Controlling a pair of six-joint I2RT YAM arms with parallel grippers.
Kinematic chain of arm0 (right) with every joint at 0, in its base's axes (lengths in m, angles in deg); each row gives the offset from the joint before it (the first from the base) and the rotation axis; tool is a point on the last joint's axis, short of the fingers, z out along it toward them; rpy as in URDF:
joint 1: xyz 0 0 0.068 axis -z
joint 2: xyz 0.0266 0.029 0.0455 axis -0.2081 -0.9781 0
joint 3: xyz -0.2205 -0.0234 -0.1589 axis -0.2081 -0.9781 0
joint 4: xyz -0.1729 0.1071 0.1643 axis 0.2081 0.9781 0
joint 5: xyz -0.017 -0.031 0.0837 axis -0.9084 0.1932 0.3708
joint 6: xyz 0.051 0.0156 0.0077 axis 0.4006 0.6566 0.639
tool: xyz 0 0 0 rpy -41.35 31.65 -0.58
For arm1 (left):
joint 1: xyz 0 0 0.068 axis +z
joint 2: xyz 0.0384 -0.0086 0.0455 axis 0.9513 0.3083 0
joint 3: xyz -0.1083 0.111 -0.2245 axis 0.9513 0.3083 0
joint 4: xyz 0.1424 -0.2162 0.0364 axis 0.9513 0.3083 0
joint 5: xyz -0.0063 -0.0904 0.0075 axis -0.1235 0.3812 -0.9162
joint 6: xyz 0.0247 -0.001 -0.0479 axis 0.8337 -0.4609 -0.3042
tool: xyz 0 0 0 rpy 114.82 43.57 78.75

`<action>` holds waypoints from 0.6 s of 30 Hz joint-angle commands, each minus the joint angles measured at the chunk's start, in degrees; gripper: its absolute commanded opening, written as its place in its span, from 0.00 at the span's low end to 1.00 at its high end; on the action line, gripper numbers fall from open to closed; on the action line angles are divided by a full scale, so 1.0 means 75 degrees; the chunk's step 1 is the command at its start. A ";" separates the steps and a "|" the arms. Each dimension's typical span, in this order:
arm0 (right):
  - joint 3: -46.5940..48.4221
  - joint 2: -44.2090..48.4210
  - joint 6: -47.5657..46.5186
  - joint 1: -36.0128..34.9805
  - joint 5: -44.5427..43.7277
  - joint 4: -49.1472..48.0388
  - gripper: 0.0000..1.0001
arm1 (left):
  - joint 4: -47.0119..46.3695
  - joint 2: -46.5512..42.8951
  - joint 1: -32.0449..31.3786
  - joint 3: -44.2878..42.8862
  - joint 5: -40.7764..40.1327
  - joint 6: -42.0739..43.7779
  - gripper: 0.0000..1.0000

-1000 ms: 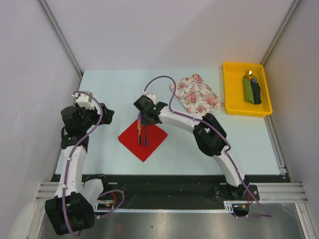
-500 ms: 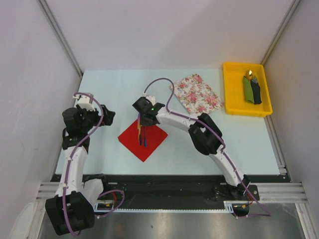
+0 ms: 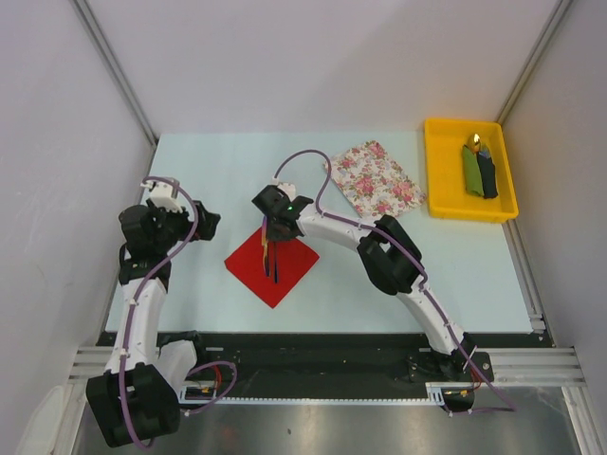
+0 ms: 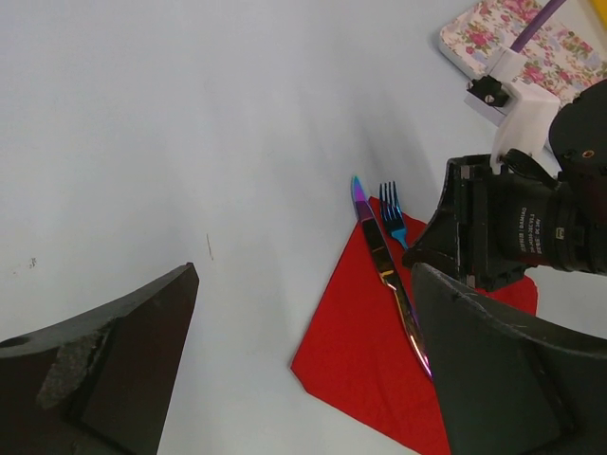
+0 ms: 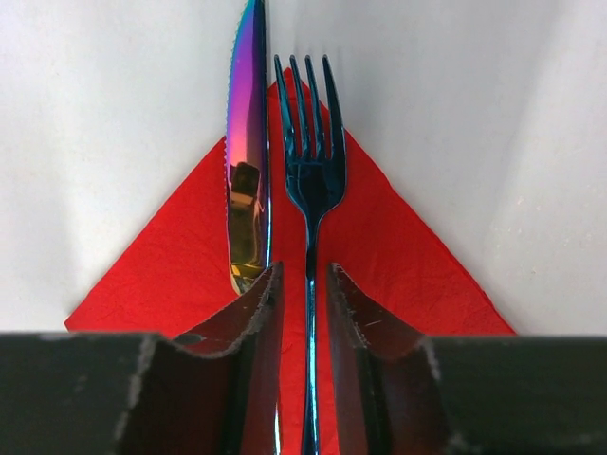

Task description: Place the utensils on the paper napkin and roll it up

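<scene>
Fork [image 5: 310, 175] tines beyond napkin [image 5: 398, 261] corner

You see the knife [image 5: 247, 180] and fork [image 5: 309, 180] side by side on the paper napkin [image 3: 248, 262], left of the tabletop's [image 3: 209, 161] centre. The cloth [image 3: 374, 178] lies toward the far edge, and the tray [image 3: 435, 171] sits in the far-right corner.

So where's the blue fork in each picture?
Top external: the fork lies on the red napkin, a bit left of the middle.
Left wrist: right of the middle, only its pronged end shows, by a corner of the napkin.
Right wrist: in the centre, prongs pointing up.
Shared landmark: the red napkin, with the shiny knife lying right beside the fork.
</scene>
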 commanded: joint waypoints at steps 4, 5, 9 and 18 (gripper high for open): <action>0.0082 0.0785 -0.0194 0.0117 0.0290 -0.0176 0.37 | 0.1268 0.0076 0.0031 -0.0641 0.1353 0.1553 1.00; 0.0023 0.0962 -0.0335 0.0163 0.0396 -0.0235 0.42 | 0.1598 0.0158 0.0031 -0.0770 0.1564 0.1857 1.00; -0.0468 0.1782 -0.1027 0.0316 0.0829 -0.0621 0.47 | 0.4381 0.0322 0.0008 -0.1438 0.2854 0.5247 1.00; -0.3315 0.3354 -0.2598 0.1206 0.5990 -0.2484 0.47 | 0.6279 -0.0497 -0.2450 -0.0271 0.1216 0.9594 0.79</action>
